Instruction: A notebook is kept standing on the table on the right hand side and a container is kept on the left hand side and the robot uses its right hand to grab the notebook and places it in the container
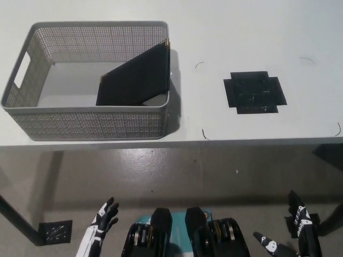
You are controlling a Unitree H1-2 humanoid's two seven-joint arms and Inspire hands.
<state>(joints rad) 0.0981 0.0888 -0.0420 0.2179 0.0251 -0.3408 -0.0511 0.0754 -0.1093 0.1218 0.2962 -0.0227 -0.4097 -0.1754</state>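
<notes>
A black notebook (pixel 136 77) leans tilted inside the grey mesh container (pixel 91 123), its top edge against the container's right wall. The container stands on the white table at the left. My black right hand (pixel 297 230) hangs low at the bottom right, below the table's front edge, open with fingers spread and holding nothing. My white left hand (pixel 99 230) rests at the bottom left, also below the table, fingers apart and empty.
A black cross-shaped tape mark (pixel 254 92) lies on the white table (pixel 257 32) to the right of the container. Under the table the floor shows, with a table leg and a small black foot plate (pixel 55 232) at the lower left.
</notes>
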